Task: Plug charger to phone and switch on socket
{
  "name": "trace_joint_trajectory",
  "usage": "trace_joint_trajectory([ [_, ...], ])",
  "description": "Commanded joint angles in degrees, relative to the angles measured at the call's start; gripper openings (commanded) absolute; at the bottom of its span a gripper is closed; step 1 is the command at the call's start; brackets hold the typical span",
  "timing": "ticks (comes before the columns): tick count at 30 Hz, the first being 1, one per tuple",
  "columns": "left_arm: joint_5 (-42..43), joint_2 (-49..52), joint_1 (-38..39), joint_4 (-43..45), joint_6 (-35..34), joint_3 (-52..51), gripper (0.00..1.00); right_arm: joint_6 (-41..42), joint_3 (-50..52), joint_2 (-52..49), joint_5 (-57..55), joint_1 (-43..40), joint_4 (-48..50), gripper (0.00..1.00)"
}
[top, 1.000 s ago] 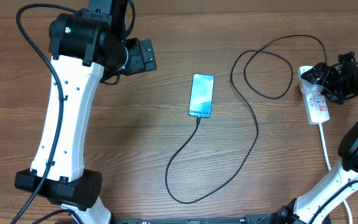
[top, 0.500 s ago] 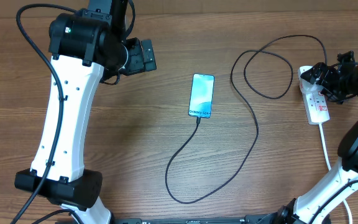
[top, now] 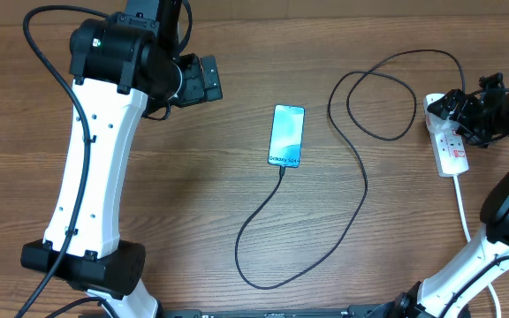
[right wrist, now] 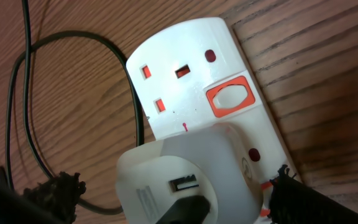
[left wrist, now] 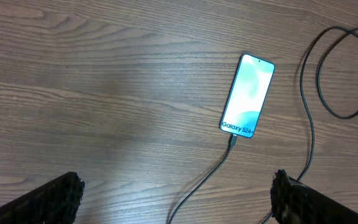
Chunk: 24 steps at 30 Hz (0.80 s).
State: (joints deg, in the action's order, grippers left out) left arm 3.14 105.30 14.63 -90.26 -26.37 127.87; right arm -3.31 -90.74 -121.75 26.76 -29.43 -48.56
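Note:
The phone (top: 286,135) lies flat mid-table with its light-blue screen lit; it also shows in the left wrist view (left wrist: 248,94). The black charger cable (top: 360,185) has its tip in the phone's bottom edge (left wrist: 231,140), and it loops across the table to a white adapter (right wrist: 191,177) seated in the white socket strip (top: 452,152). My right gripper (right wrist: 179,199) is open, with its fingers on either side of the adapter, just below the strip's orange-red switch (right wrist: 230,98). My left gripper (left wrist: 179,199) is open and empty, held high to the left of the phone.
The strip's white cord (top: 463,208) runs toward the table's front by the right arm's base. The cable makes a wide loop (top: 374,93) at the back right and another (top: 254,278) near the front. The left arm (top: 91,168) stands over the left side.

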Motion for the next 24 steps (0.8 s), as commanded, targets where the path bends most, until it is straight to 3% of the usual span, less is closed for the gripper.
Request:
trace_joint_trajectory([
  [1,-0.8,0.3,0.0,0.1,1.1,0.1,1.00,1.4,3.4,-2.5,3.8,2.5,-2.8,1.00],
  [24,-0.8,0.3,0.0,0.1,1.1,0.1,1.00,0.3,3.4,-2.5,7.0,2.5,-4.5,1.00],
])
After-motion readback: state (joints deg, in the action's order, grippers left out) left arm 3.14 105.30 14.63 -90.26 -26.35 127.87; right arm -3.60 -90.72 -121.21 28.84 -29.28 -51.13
